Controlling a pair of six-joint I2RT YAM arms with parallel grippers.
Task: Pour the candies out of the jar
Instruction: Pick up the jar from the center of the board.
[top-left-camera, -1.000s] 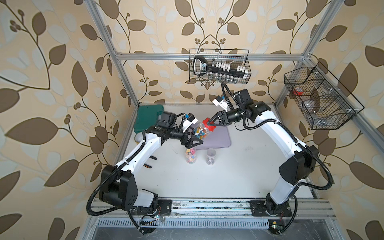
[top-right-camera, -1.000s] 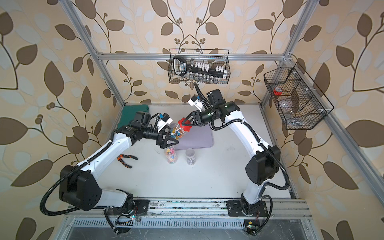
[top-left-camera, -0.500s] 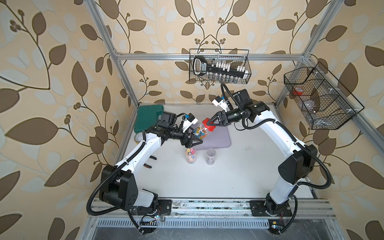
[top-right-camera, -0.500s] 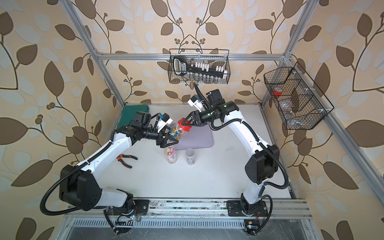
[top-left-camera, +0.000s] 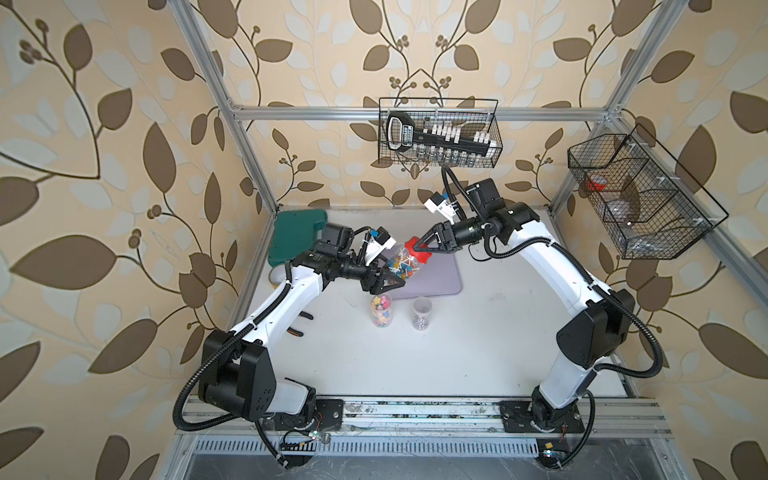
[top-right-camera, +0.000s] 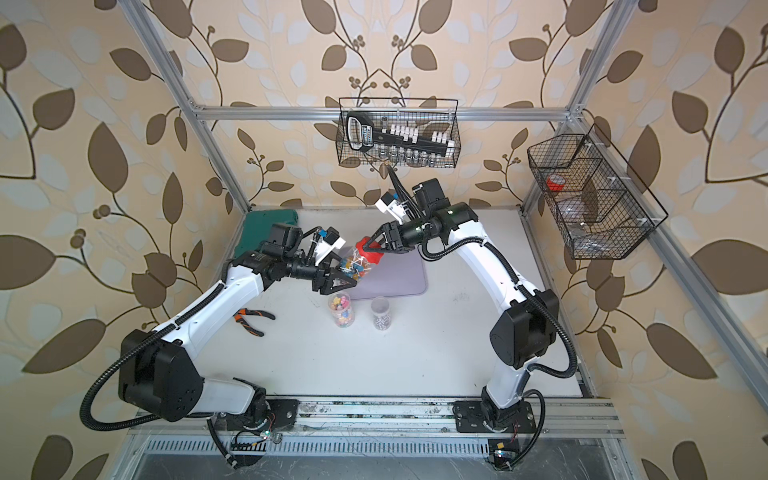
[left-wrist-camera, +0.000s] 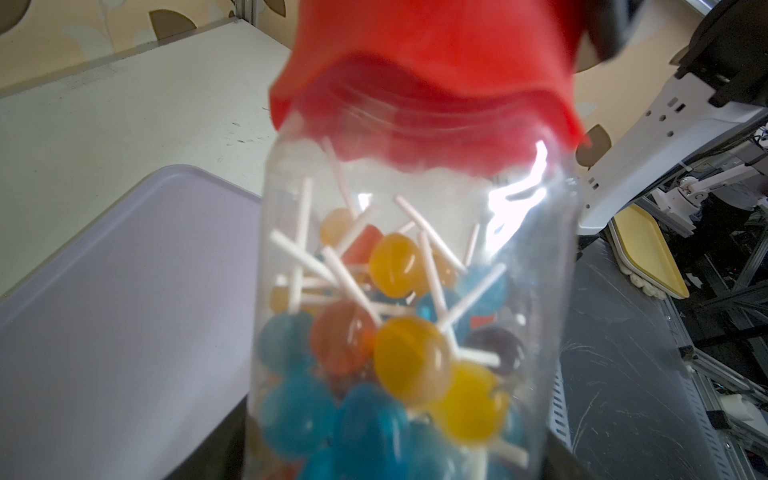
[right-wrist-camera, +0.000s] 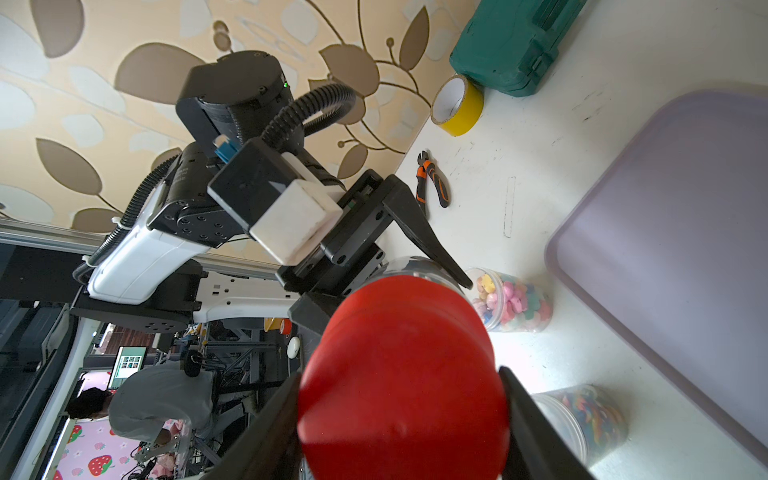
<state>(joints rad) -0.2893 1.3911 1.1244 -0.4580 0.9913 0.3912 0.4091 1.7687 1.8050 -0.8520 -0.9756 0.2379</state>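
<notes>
A clear jar (top-left-camera: 400, 267) (top-right-camera: 352, 267) with a red lid (top-left-camera: 417, 249) (top-right-camera: 370, 252) hangs tilted in the air over the near-left corner of the purple tray. It holds the candies (left-wrist-camera: 411, 357): round blue, yellow and orange lollipops on white sticks. My left gripper (top-left-camera: 388, 282) (top-right-camera: 340, 283) (left-wrist-camera: 395, 457) is shut on the jar's lower body, its dark fingers (left-wrist-camera: 220, 451) against the sides. My right gripper (top-left-camera: 422, 246) (top-right-camera: 372, 248) (right-wrist-camera: 403, 415) is shut on the red lid (right-wrist-camera: 403, 382), one finger on each side. The lid sits on the jar's mouth (left-wrist-camera: 428, 62).
The purple tray (top-left-camera: 440, 274) (top-right-camera: 405, 278) lies flat behind two small open jars: one of pastel star candies (top-left-camera: 381, 309), one of dark swirled pieces (top-left-camera: 422, 312). A green case (top-left-camera: 295, 235), yellow tape (right-wrist-camera: 457, 106) and orange pliers (top-right-camera: 251, 320) lie at the left. Wire baskets (top-left-camera: 440, 133) hang on the walls.
My left gripper's jaws have come in from wide open onto the jar's body. The jar, the lid and the right gripper have stayed where they were.
</notes>
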